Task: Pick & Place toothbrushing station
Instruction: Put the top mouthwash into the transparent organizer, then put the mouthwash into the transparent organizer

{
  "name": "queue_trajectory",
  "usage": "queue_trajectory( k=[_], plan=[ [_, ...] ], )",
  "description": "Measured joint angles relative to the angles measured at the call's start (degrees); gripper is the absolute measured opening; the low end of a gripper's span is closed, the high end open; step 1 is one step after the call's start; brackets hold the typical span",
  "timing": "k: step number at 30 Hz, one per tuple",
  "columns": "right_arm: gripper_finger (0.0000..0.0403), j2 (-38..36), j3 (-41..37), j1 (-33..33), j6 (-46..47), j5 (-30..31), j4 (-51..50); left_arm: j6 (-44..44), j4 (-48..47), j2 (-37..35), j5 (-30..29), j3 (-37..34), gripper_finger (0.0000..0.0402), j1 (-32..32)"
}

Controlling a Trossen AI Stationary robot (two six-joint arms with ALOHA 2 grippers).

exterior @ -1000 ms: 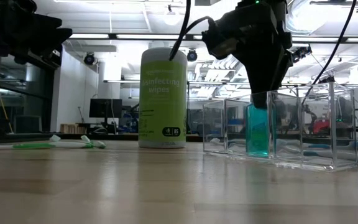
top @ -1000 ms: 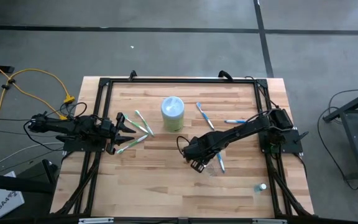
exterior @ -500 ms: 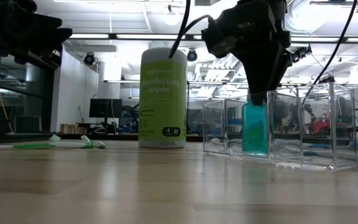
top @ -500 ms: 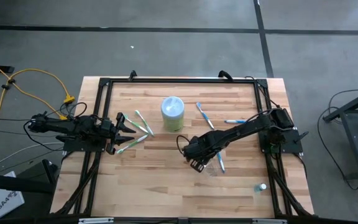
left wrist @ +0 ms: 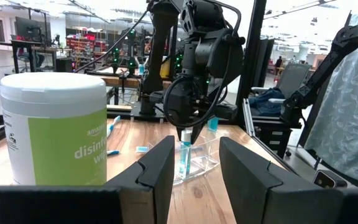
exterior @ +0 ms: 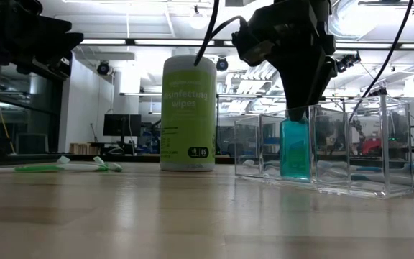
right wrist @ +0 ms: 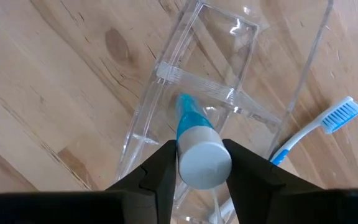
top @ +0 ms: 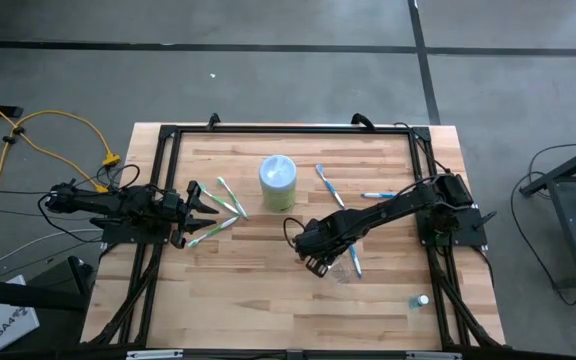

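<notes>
My right gripper (right wrist: 204, 177) is shut on a small blue tube (right wrist: 188, 121) with a pale cap, over the clear plastic container (right wrist: 229, 56) in the middle of the table. In the low view the tube (exterior: 295, 150) stands inside one compartment of the container (exterior: 351, 155). A blue-white toothbrush (right wrist: 316, 127) lies on the table beside the container. My left gripper (top: 208, 205) is open and empty at the table's left, next to green-white toothbrushes (top: 230, 198) lying flat. Two more blue-white toothbrushes (top: 330, 186) lie farther back. My right gripper pinches the tube's pale cap end (right wrist: 204, 163) between its two fingers (right wrist: 160, 171). The fingers come from above, pointing down. The tube hangs upright below them, its body (exterior: 295, 155) inside a container compartment; I cannot tell whether its lower end touches the floor.
A tall green-and-white wipes canister (top: 277, 182) stands behind the container toward the far edge. Another small tube (top: 421, 300) lies near the table's right front corner. A black frame (top: 168, 135) runs around the table top.
My right gripper has held the tube nearly still within the container compartment; the tube stays upright in the hold.
</notes>
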Motion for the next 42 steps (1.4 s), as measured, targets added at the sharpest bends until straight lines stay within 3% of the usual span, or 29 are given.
queue_trajectory(
  k=[13, 32, 42],
  plan=[
    [0.0156, -0.1, 0.0, 0.9, 0.6, 0.3, 0.1, 0.0, 0.0, 0.0, 0.0, 0.0, 0.0124, 0.0],
    [0.0152, -4.1, 0.1, 1.4, 2.1, 1.1, -0.7, 0.0, 0.0, 0.0, 0.0, 0.0, 0.0124, 0.0],
    [0.0150, -9.8, 0.1, 4.9, 8.2, 4.0, -5.5, 0.0, 0.0, 0.0, 0.0, 0.0, 0.0124, 0.0]
  ],
)
